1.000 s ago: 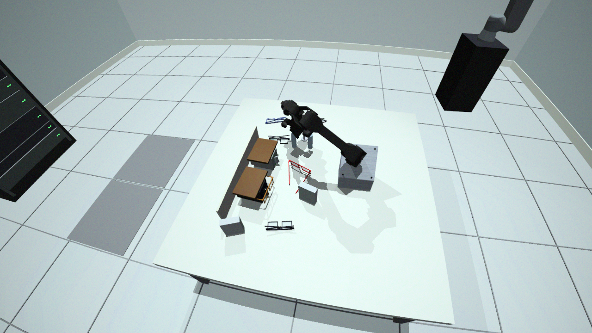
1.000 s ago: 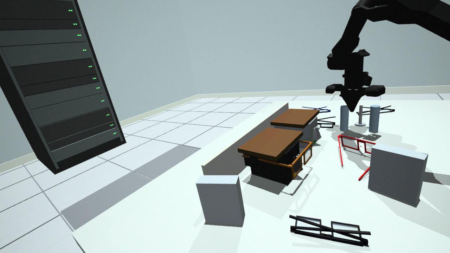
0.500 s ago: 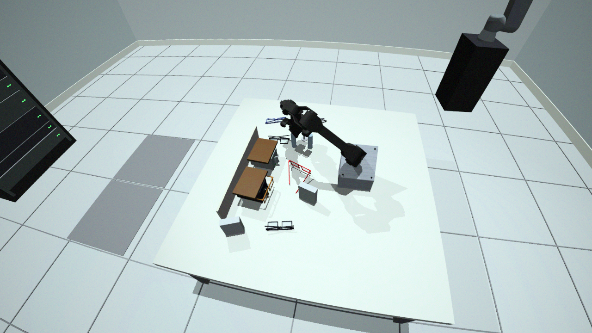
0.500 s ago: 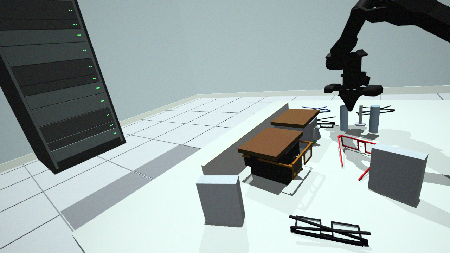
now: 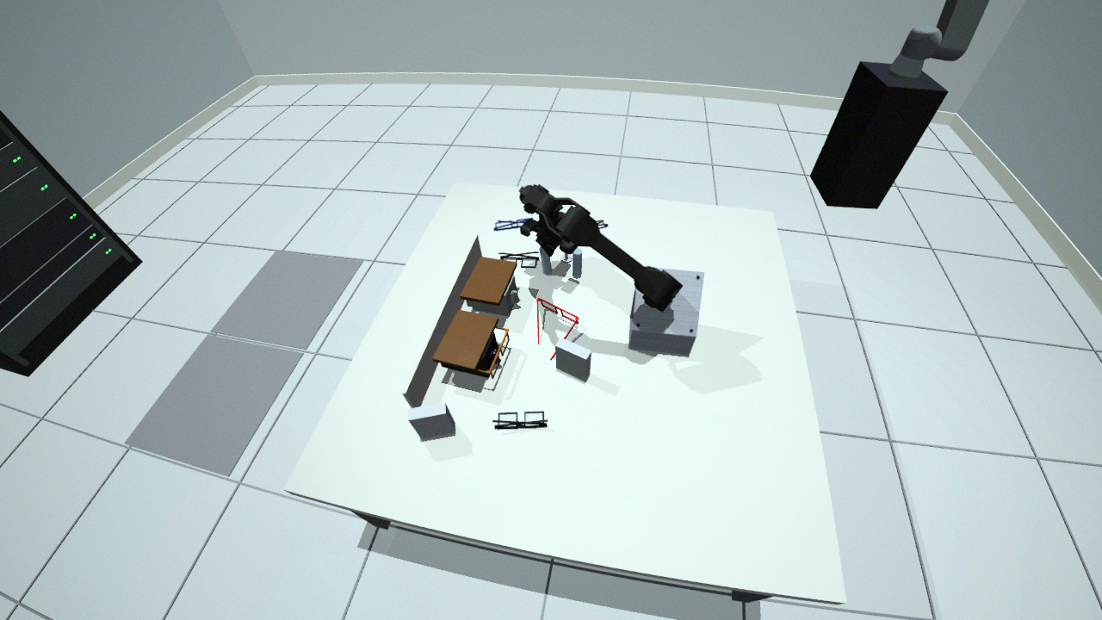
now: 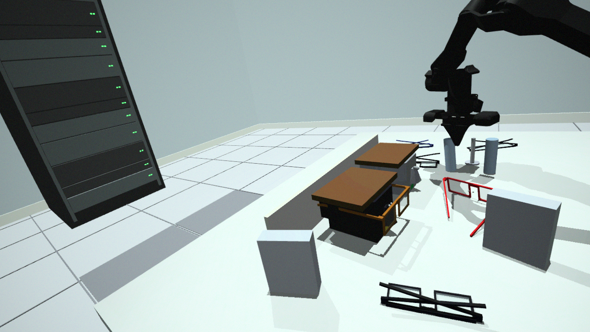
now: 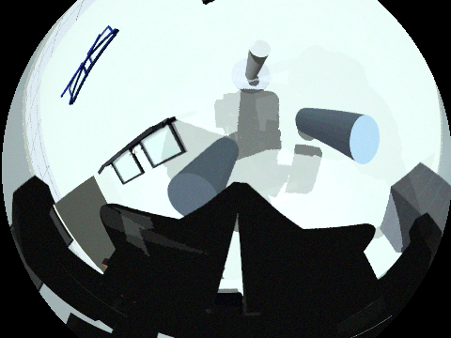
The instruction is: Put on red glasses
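Note:
The red glasses (image 5: 537, 324) (image 6: 446, 198) stand on the table with temples open, partly behind a grey block in the exterior view. The grey display head (image 6: 406, 172) under the far brown board has a small green tag (image 6: 412, 186) low at its front; it wears no glasses. The other head (image 6: 356, 225), black, is under the near board and wears orange glasses (image 6: 362, 214). My gripper (image 6: 456, 144) (image 7: 240, 188) is shut and empty, pointing down by the blue-grey posts, beyond the red glasses. The wrist view does not show the red glasses.
Two blue-grey posts (image 6: 450, 157) (image 6: 490, 157) flank a thin stand (image 6: 472, 150). Grey blocks (image 6: 517, 229) (image 6: 288, 264) stand nearer. Black glasses (image 5: 521, 424) lie in front; blue glasses (image 7: 85, 66) and more black glasses (image 7: 149, 131) lie farther back. A low wall (image 5: 442, 319) runs behind the heads.

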